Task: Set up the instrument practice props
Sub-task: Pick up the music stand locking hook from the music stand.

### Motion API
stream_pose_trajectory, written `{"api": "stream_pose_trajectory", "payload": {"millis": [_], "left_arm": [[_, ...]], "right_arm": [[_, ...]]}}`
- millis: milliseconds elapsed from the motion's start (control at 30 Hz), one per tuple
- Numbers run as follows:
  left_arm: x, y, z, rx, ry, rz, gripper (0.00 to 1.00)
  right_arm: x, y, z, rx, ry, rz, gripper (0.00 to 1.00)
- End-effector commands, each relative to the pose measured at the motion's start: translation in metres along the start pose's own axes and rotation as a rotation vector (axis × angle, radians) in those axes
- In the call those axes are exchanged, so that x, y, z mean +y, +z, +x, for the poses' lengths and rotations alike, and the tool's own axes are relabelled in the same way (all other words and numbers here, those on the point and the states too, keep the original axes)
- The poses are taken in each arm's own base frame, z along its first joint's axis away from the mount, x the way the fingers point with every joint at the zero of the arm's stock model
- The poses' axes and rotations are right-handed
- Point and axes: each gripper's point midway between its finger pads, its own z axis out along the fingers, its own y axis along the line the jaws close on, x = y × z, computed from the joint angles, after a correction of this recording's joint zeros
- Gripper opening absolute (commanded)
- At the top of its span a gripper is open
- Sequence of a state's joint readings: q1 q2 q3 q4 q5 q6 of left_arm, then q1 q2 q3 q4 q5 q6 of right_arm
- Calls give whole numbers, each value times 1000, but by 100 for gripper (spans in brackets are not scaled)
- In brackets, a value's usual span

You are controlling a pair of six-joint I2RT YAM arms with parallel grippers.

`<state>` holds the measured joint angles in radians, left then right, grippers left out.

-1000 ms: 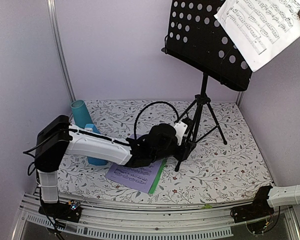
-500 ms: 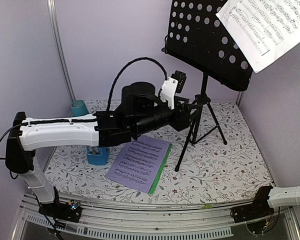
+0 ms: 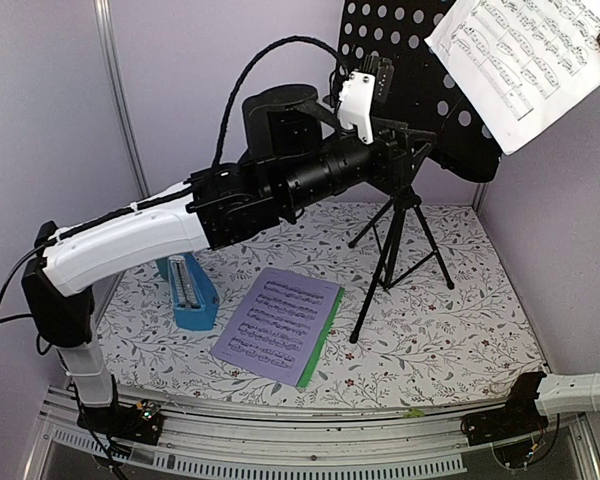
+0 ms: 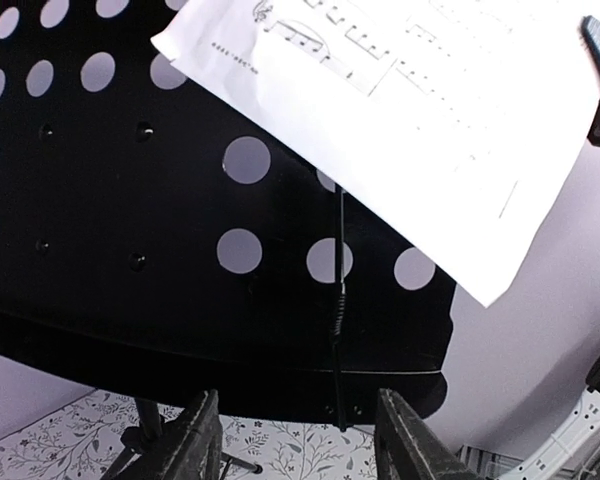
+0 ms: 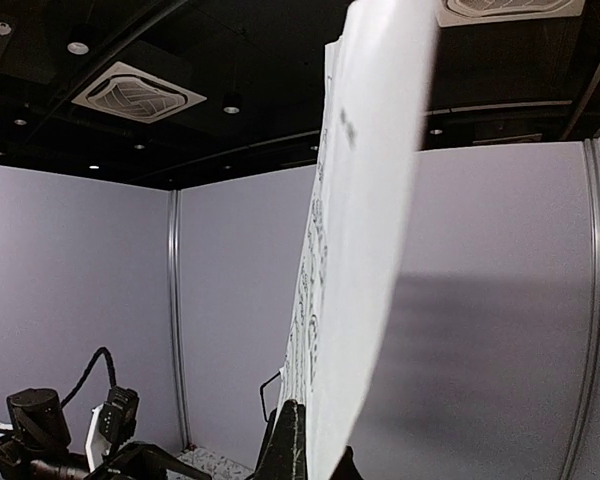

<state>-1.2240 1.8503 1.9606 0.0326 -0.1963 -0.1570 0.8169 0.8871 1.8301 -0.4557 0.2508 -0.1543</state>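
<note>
The black music stand's perforated desk (image 3: 420,70) stands high at the back right on its tripod (image 3: 390,260). My left gripper (image 3: 420,150) is open and empty, just below the desk's lower edge (image 4: 180,330); the wrist view shows the fingers (image 4: 202,440) spread apart. My right gripper (image 5: 315,455) is shut on a white sheet-music page (image 3: 525,50), holding it up in front of the desk's right side (image 4: 430,90). A second, purple page with a green sheet under it (image 3: 280,325) lies flat on the table. The blue metronome (image 3: 188,290) stands at the left.
The floral tablecloth (image 3: 450,330) covers the table. Purple booth walls (image 3: 40,120) close in on the left, back and right. The left arm (image 3: 180,225) stretches across the middle at height. The right arm's base link (image 3: 580,390) lies at the near right corner.
My left arm has risen from the table by the tripod up to the desk's lower edge, uncovering the metronome and the page on the table. The held page has barely moved.
</note>
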Motion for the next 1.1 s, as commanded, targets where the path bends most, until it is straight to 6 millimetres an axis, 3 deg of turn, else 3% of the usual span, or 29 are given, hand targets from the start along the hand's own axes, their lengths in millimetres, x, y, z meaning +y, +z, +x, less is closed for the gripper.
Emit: {"api": "stream_pose_trajectory", "payload": {"millis": [0,267,767,1067], "left_arm": [[-9,27,27,77,68,-2,53],[-11,58,33,59,78,6,54],[-13,58,0,-67,90,33,45],[-15,59,-20,-149,89,50,45]], "right_arm": [[-1,-4,-1,-10,17,-1,0],[-1,-7,-1,-9,26,-4,0],[-10,-20,-12,-22,33,24,0],[-15,-26,-6,8,32,47,0]]}}
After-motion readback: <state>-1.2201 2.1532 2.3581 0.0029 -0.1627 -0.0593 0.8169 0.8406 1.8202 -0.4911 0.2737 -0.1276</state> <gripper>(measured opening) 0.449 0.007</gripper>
